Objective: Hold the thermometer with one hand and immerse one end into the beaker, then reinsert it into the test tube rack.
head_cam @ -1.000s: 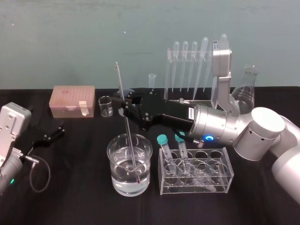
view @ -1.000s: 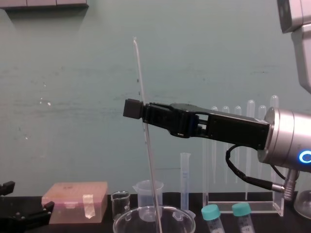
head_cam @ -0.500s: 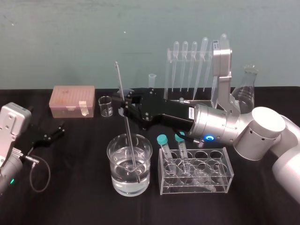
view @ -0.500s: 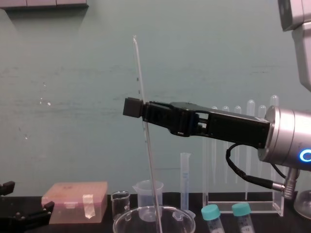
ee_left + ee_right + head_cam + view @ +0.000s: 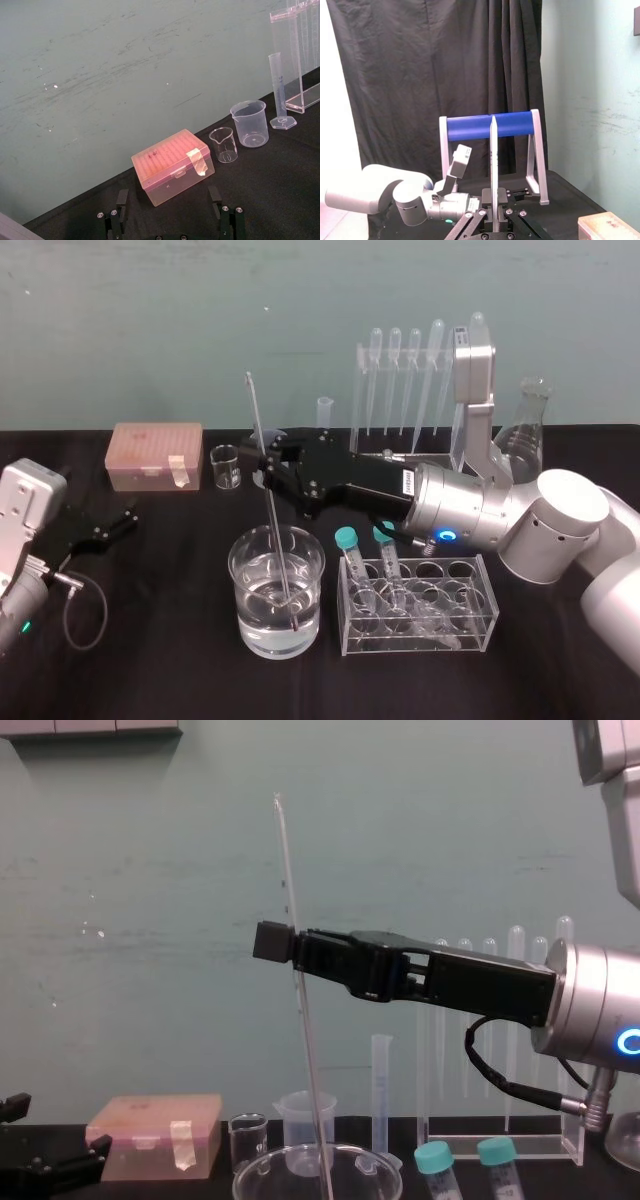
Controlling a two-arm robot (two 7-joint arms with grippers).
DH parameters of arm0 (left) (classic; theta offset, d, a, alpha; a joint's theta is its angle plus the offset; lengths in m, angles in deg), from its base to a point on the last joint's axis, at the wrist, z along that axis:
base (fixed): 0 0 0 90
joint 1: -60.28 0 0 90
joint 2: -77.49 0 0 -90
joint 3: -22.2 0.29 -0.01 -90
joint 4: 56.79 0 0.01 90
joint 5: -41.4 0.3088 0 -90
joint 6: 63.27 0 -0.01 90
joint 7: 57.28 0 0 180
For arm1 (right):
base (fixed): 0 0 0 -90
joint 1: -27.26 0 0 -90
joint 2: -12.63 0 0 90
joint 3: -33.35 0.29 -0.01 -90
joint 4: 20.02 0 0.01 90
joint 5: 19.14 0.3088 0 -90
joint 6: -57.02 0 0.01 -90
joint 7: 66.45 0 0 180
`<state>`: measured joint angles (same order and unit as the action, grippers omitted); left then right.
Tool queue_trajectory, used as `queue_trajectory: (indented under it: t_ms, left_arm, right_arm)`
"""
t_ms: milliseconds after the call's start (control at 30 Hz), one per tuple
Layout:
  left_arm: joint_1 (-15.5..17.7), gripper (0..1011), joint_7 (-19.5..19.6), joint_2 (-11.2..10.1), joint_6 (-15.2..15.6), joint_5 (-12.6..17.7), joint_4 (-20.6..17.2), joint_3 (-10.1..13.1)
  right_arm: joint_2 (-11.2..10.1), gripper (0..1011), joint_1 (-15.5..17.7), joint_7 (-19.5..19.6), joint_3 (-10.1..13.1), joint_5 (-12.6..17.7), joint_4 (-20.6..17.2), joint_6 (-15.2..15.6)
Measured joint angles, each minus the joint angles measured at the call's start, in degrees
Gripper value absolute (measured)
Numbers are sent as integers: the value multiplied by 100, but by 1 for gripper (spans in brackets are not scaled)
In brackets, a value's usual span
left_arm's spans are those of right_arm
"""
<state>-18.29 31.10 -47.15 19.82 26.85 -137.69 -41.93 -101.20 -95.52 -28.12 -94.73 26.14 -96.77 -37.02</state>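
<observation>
The thermometer (image 5: 256, 425) is a long thin glass rod standing nearly upright, tilted slightly, with its lower end in the water of the wide glass beaker (image 5: 240, 570). My right gripper (image 5: 266, 475) reaches in from the right and is shut on the rod at mid-height. The chest view shows the same grip: the right gripper (image 5: 285, 948) holds the thermometer (image 5: 288, 890) above the beaker rim (image 5: 260, 1175). In the right wrist view the thermometer (image 5: 493, 160) rises from between the jaws. The test tube rack (image 5: 410, 390) with hanging pipettes stands behind. My left gripper (image 5: 105, 525) is held open above the table at the left.
A pink tip box (image 5: 157, 455) and a tiny glass beaker (image 5: 226, 466) sit at the back left. A low rack with teal-capped tubes (image 5: 418, 605) stands right of the beaker. A conical flask (image 5: 525, 430) is at the back right. A plastic beaker (image 5: 249, 123) and a graduated cylinder (image 5: 280, 90) stand near the tall rack.
</observation>
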Motion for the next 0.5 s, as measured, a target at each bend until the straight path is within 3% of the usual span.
queue_trajectory:
  t_ms: [500]
  left_arm:
    - [0,1008,0,0,0,0,0,0]
  right_arm:
    - [2,56,9,10,11,2,-1,-20]
